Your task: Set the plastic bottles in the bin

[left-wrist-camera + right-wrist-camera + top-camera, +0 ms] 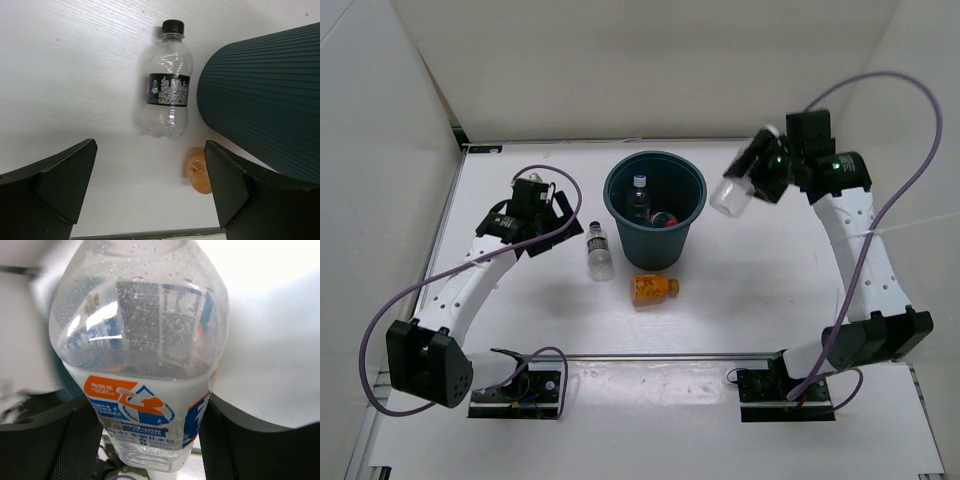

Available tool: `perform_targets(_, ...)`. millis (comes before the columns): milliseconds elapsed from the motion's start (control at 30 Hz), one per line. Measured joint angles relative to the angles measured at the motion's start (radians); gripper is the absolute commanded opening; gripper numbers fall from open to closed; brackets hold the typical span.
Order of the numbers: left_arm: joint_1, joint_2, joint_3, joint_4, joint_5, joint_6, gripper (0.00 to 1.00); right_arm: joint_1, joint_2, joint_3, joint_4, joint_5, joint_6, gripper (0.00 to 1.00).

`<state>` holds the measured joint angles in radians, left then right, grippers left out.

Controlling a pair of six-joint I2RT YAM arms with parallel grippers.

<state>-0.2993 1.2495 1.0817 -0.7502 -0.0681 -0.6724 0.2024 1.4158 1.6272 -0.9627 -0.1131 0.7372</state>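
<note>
Bottles (600, 250) five, bin (660, 248) one

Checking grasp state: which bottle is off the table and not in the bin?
The blue-white-label bottle, clamped in the right gripper beside the bin. The dark-label bottle and orange bottle lie on the table; two others are inside the bin.

Open air above the bin (665, 248)

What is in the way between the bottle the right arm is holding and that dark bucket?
Nothing visible. The blue-and-white labelled bottle, clamped in the right arm's jaws, sits just right of the bin. Only bare table shows between them, and the bin's mouth is uncovered.
</note>
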Motion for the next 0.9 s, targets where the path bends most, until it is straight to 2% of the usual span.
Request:
perform_targets(100, 0.003, 0.029, 0.0, 0.043, 0.032, -0.005, 1.0, 0.097, 0.084, 0.297, -0.014, 0.026, -0.012, 0.31)
perform_targets(133, 0.003, 0.04, 0.0, 0.06, 0.042, -0.009, 1.0, 0.146, 0.144, 0.426, -0.022, 0.045, -0.027, 0.36)
perform_targets(167, 0.003, 0.05, -0.001, 0.072, 0.05, -0.01, 1.0, 0.171, 0.179, 0.487, -0.016, 0.052, -0.037, 0.41)
perform_targets(200, 0.003, 0.063, -0.001, 0.087, 0.059, -0.014, 1.0, 0.208, 0.222, 0.553, -0.018, 0.063, -0.051, 0.52)
perform_targets(267, 0.003, 0.085, -0.001, 0.103, 0.068, -0.019, 1.0, 0.27, 0.302, 0.633, -0.022, 0.089, -0.082, 0.8)
perform_targets(300, 0.003, 0.101, -0.001, 0.109, 0.071, -0.022, 1.0, 0.296, 0.337, 0.646, -0.025, 0.097, -0.097, 0.99)
perform_targets(400, 0.003, 0.14, 0.0, 0.122, 0.076, -0.026, 1.0, 0.344, 0.437, 0.664, -0.089, 0.116, -0.138, 0.99)
perform_targets(500, 0.002, 0.178, 0.01, 0.131, 0.087, -0.024, 1.0, 0.341, 0.461, 0.652, -0.158, 0.14, -0.144, 0.99)
perform_targets(700, -0.021, 0.275, 0.038, 0.21, 0.161, 0.004, 1.0, 0.256, 0.172, 0.463, -0.134, 0.143, -0.143, 0.99)
perform_targets(800, -0.048, 0.375, 0.088, 0.239, 0.193, 0.027, 1.0, 0.253, 0.064, 0.461, -0.132, 0.129, -0.151, 0.99)
perform_targets(900, -0.062, 0.48, 0.134, 0.258, 0.216, 0.045, 1.0, 0.26, 0.026, 0.467, -0.134, 0.109, -0.171, 0.99)
